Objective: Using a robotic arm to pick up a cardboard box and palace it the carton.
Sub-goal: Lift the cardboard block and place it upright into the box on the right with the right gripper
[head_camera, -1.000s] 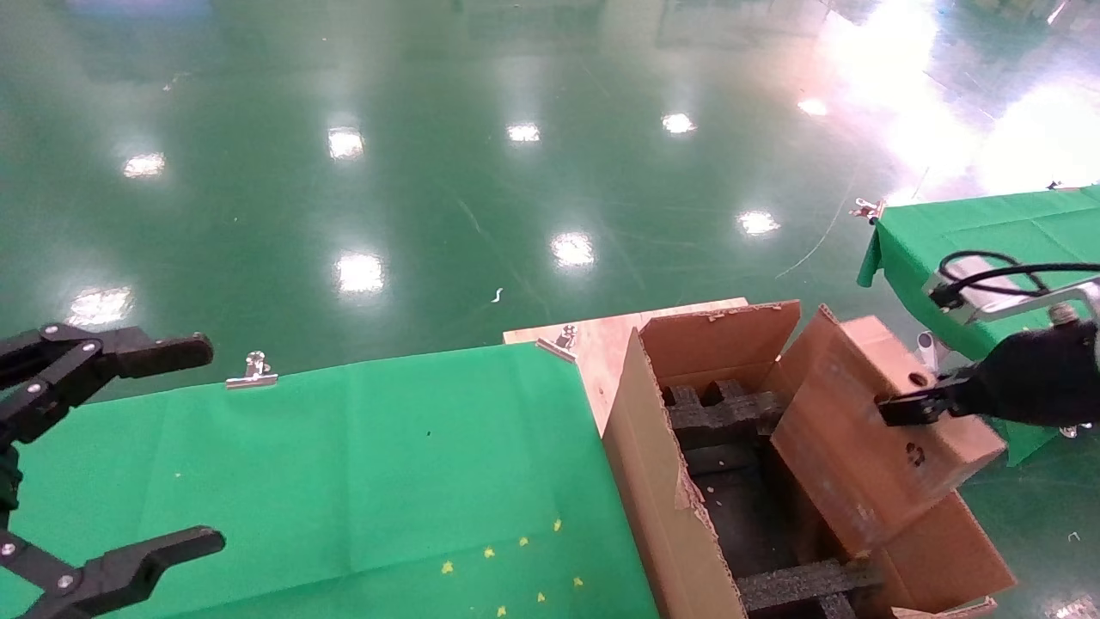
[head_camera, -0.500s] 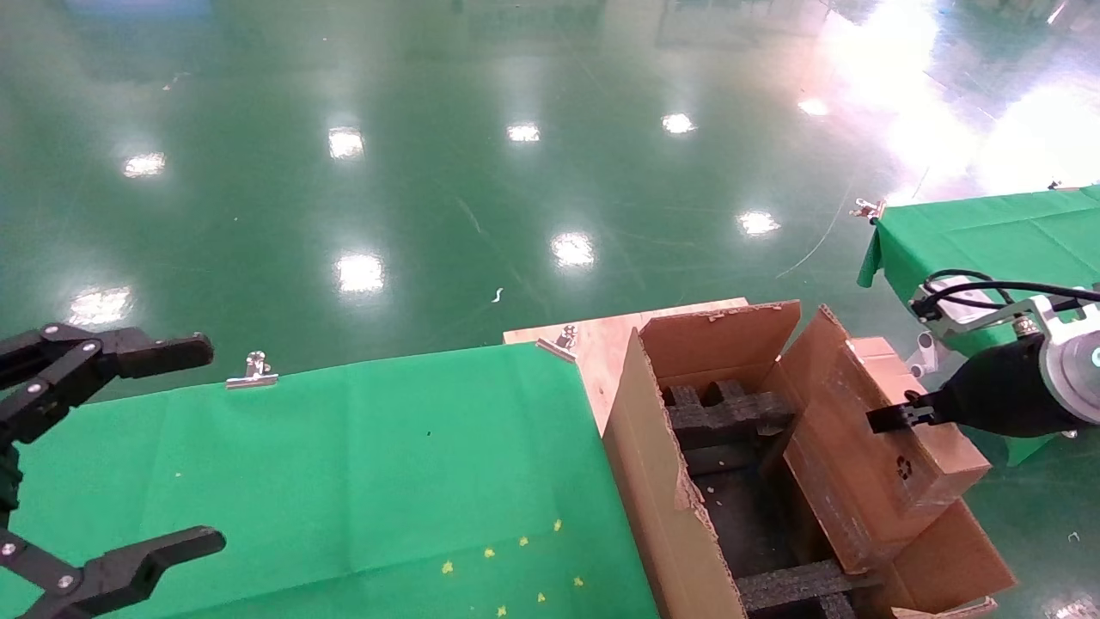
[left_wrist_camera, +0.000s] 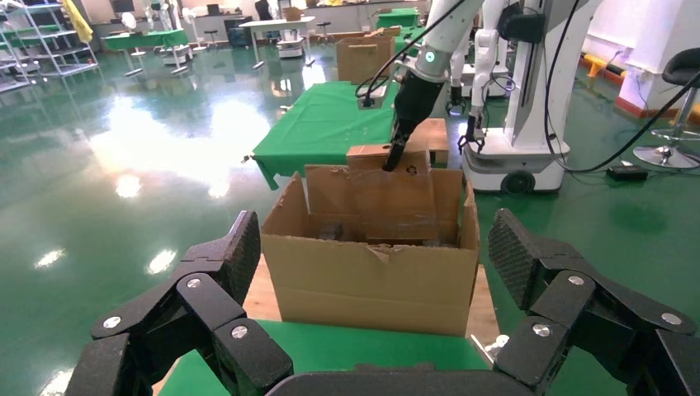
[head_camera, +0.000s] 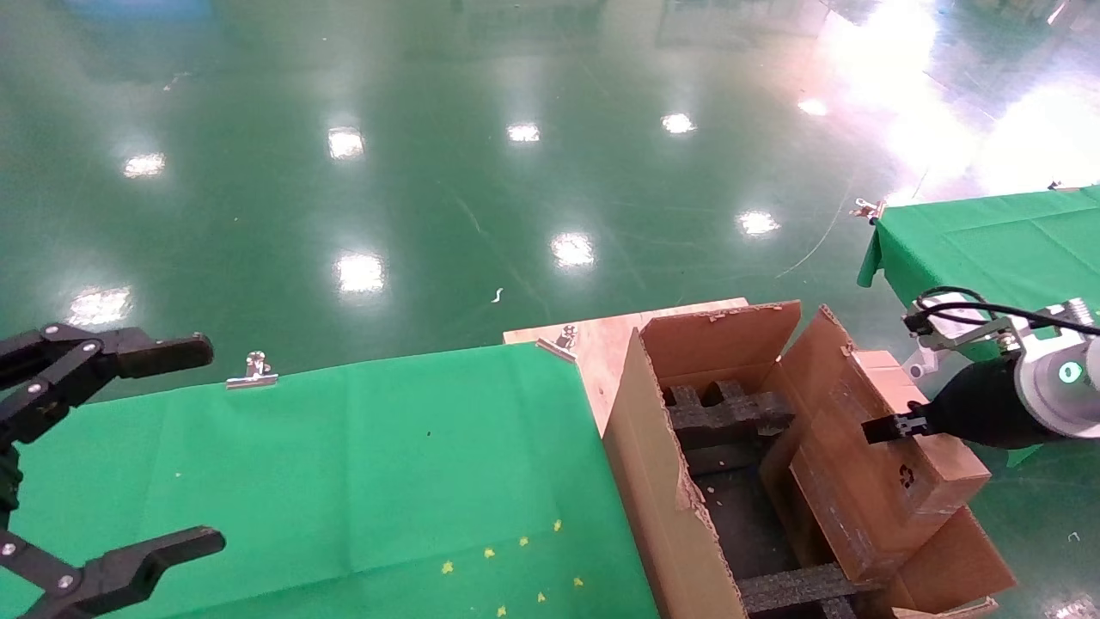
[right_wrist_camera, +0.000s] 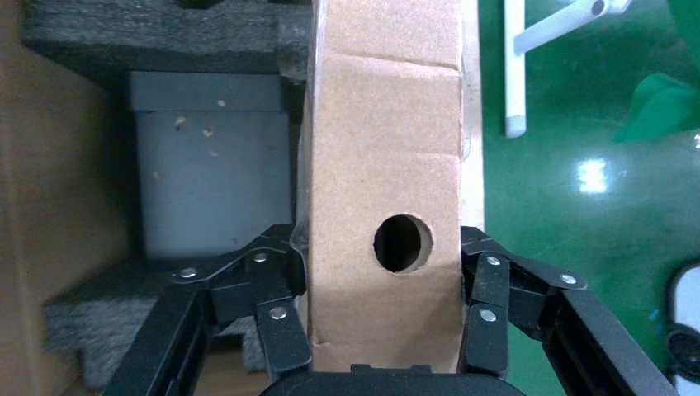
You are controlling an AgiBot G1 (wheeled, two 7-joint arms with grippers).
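The small brown cardboard box (head_camera: 859,490), with a round hole in one face (right_wrist_camera: 402,243), hangs tilted and partly sunk into the right side of the large torn-flap carton (head_camera: 653,481). My right gripper (head_camera: 885,425) is shut on it, one finger (right_wrist_camera: 281,280) pressed on each side wall. Behind the gripper shows the robotic arm's silver wrist (head_camera: 1053,387). In the left wrist view the carton (left_wrist_camera: 371,280) stands ahead, and the box (left_wrist_camera: 371,198) rises above its rim under the right gripper (left_wrist_camera: 392,157). My left gripper (head_camera: 202,445) hovers open and empty over the green table's left end.
Black foam inserts (head_camera: 726,413) line the carton's inside. The carton rests on a wooden board (head_camera: 601,344) next to the green-clothed table (head_camera: 344,464), which has metal clips (head_camera: 252,371) on its far edge. A second green table (head_camera: 988,232) stands at the right.
The right gripper has come down and slightly left, sinking the cardboard box deeper into the carton. The left gripper has not moved.
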